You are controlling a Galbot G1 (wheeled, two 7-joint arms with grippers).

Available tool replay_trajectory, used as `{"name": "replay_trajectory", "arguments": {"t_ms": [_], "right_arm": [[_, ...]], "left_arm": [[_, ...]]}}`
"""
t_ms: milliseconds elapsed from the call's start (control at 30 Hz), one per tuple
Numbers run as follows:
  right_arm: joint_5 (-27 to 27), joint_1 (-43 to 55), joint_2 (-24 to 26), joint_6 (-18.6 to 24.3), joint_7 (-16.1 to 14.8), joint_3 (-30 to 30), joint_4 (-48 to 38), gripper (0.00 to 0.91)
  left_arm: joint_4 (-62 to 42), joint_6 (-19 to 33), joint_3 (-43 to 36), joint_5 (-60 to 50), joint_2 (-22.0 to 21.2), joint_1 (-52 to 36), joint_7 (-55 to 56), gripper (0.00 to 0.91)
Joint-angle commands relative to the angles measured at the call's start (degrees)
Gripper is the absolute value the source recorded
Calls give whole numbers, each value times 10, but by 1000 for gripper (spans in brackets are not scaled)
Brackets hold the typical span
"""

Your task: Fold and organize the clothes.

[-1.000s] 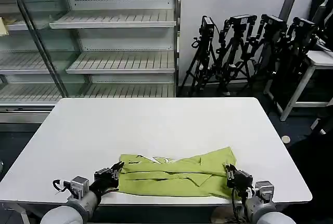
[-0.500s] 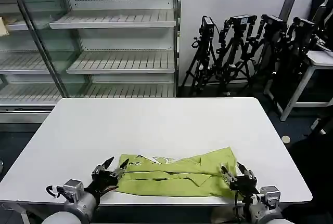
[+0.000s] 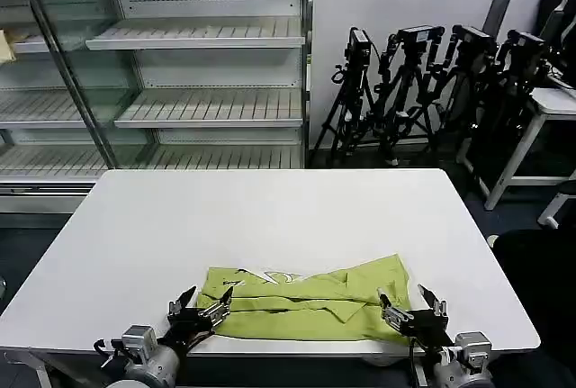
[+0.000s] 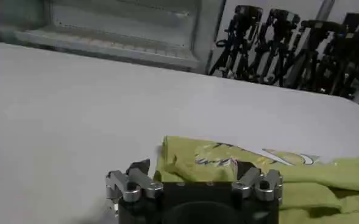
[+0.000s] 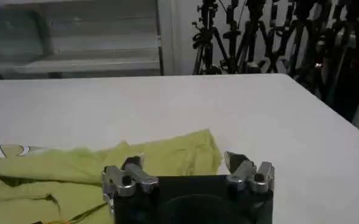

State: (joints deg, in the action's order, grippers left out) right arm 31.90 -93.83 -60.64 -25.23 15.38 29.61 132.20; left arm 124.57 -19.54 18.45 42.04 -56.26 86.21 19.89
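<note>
White counter [image 3: 270, 217], large, rectangular, bare over most of its top.

Lime yellow-green shirt [image 3: 306, 302] lies folded into a long flat band near the counter's front edge, running parallel to that edge, roughly centred along it. A printed design and a pale patch show at the band's far side. Fabric rumpled, higher at the right end. In the left wrist view the shirt [image 4: 240, 167] has a doubled corner just past the fingers; in the right wrist view its [image 5: 106, 173] right end stops short of the front right corner.

Left gripper [image 3: 202, 302] at the front edge, at the shirt's left end, jaws apart, holding nothing.

Right gripper [image 3: 408, 307] at the front edge, at the shirt's right end, jaws apart, holding nothing.
</note>
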Motion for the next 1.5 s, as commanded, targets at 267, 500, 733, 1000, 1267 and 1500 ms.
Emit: {"name": "replay_trajectory", "arguments": {"t_ms": [267, 500, 733, 1000, 1267, 1500], "right_arm": [[-1, -9, -3, 2, 1, 9, 7, 907], [-1, -9, -4, 2, 3, 10, 11, 907], [0, -9, -5, 3, 5, 11, 13, 907], [9, -6, 0, 3, 7, 18, 13, 907], [16, -1, 2, 6, 7, 18, 9, 907], [21, 5, 5, 6, 7, 18, 9, 907]], "left_arm": [[-41, 24, -25, -16, -20, 0, -6, 40], [-43, 28, -28, -3, -27, 3, -9, 40], [-32, 35, -2, 45, -23, 5, -8, 40], [-31, 35, 97, 100, 12, 23, -9, 40], [-51, 20, 223, 168, 39, 50, -23, 40], [-86, 3, 332, 220, 62, 60, -34, 40]]}}
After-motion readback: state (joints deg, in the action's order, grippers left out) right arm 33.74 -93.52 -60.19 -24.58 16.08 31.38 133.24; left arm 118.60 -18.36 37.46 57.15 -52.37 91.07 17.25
